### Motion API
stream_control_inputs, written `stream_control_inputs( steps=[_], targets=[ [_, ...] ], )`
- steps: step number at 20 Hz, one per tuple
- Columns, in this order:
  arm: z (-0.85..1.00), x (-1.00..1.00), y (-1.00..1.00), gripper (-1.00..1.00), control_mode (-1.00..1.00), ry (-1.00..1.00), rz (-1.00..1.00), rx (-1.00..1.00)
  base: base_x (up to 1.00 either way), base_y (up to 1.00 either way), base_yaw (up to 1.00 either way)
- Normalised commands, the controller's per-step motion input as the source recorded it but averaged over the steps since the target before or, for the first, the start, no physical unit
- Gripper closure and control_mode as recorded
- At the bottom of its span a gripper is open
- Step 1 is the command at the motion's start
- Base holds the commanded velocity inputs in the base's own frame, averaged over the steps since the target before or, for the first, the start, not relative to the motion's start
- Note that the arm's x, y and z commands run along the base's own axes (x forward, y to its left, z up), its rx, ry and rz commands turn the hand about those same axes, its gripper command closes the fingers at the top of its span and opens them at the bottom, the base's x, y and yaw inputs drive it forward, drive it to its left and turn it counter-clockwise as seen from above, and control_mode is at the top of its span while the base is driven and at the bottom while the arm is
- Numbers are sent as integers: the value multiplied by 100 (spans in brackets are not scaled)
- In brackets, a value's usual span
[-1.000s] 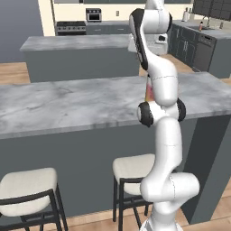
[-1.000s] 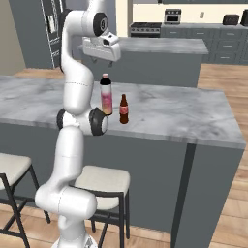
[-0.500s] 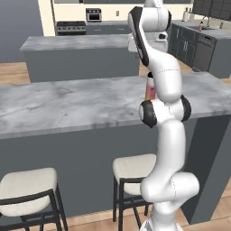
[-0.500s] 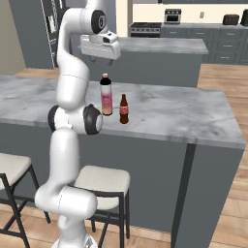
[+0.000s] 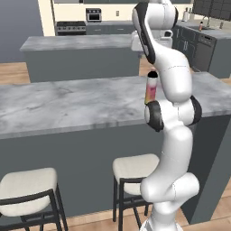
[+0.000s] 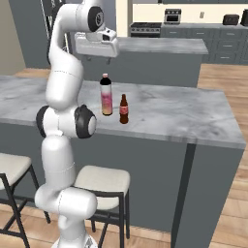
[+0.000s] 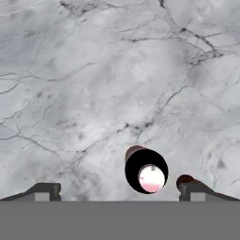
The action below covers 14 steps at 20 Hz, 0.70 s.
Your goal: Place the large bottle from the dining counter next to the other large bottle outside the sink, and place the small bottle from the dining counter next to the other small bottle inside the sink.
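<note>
The large bottle (image 6: 106, 95), pink fading to orange with a pale pink cap, stands upright on the dining counter (image 6: 184, 111). Just right of it stands the small bottle (image 6: 124, 109), dark brown with a red label. In the left base view the large bottle (image 5: 150, 88) peeks out beside my arm. My gripper (image 6: 97, 52) hangs open well above the large bottle, pointing down. In the hand view the gripper (image 7: 119, 192) looks straight down: the large bottle's cap (image 7: 146, 171) lies between the fingertips, toward the right one, and the small bottle's dark brown cap (image 7: 185, 179) sits by the right fingertip (image 7: 194, 190).
Two pale-cushioned stools (image 5: 135, 169) (image 5: 27, 187) stand under the counter's near edge. Behind the counter is a smaller marble island (image 5: 81, 43). Grey cabinets and a worktop with a thin dark faucet (image 5: 206, 21) run along the back right; a stove (image 6: 147, 26) stands at the back wall.
My arm's middle links have swung sideways while the hand stays high over the bottles. Both bottles stand where they were.
</note>
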Motion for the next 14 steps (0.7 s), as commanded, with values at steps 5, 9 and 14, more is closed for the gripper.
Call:
stream_control_inputs(
  steps=[5, 9, 14],
  targets=[
    [0, -50, 0, -100, -100, -6, 10, 0, 0, 0, 0],
    [-6, 21, -2, -100, -100, 0, 8, 0, 0, 0, 0],
    [0, 40, -17, -100, -100, 0, 5, 0, 0, 0, 0]
  ],
)
